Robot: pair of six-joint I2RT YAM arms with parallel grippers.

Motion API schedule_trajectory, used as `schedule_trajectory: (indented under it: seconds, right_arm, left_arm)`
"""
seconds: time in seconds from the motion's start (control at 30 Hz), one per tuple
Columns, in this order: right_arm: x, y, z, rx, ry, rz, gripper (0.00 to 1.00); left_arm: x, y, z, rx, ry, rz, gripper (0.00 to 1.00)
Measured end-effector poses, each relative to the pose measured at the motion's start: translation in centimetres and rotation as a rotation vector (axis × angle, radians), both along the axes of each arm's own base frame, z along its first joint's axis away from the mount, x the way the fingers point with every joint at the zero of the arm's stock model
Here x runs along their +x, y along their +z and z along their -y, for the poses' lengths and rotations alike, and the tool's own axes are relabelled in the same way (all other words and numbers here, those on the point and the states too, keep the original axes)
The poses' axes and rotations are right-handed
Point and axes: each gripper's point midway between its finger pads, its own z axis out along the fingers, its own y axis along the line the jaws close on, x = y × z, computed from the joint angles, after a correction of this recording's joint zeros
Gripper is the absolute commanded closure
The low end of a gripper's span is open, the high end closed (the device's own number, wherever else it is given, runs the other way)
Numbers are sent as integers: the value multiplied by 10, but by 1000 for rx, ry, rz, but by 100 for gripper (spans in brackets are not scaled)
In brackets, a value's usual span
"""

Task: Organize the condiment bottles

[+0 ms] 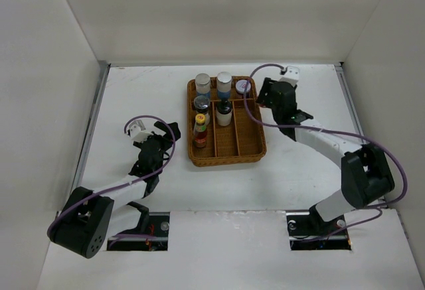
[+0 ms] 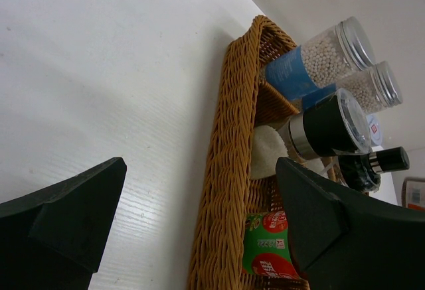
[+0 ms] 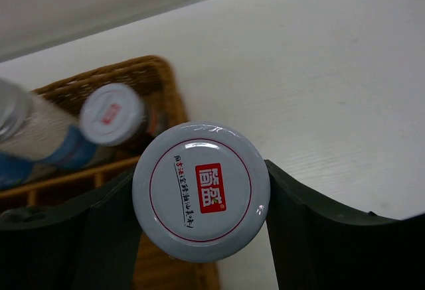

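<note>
A brown wicker tray (image 1: 249, 145) in mid-table holds the condiment bottles. Two silver-capped shakers (image 1: 202, 83) (image 1: 224, 81) stand in its far row, then a black grinder (image 1: 201, 103), a black-capped bottle (image 1: 224, 111) and a red yellow-capped sauce bottle (image 1: 200, 131). My right gripper (image 1: 270, 93) is shut on a white-capped jar (image 1: 242, 85) at the tray's far right corner. In the right wrist view both fingers press the cap (image 3: 201, 192). My left gripper (image 1: 166, 134) is open just left of the tray, with the wicker rim (image 2: 229, 170) beyond its fingers (image 2: 73, 210).
White walls close in the table on the left, back and right. Another white-capped jar (image 3: 111, 114) and a blue-labelled shaker (image 3: 40, 137) stand close beside the held jar. The tray's near right compartment holds nothing. Bare table lies right of the tray (image 1: 312, 97).
</note>
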Motion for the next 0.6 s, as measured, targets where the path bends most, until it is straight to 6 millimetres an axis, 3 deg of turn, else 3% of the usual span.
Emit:
schedule_trajectory:
  seconds: [0.1,0.2,0.53,0.6]
  right_arm:
    - [-3,4,-48,11,114,8,52]
    - [1,-7,-71,1,161,-15,52]
    - [16,-73,-91,-71,189,-140,50]
    - [15,-83,-92,-85,187,-161,46]
  left_arm:
    - [0,1,0,-1,0,2,0]
    - [0,1,0,-1,1,2,0]
    - [0,0,-2,0,8,0,0]
    - [0,0,-2,0,8,-1,0]
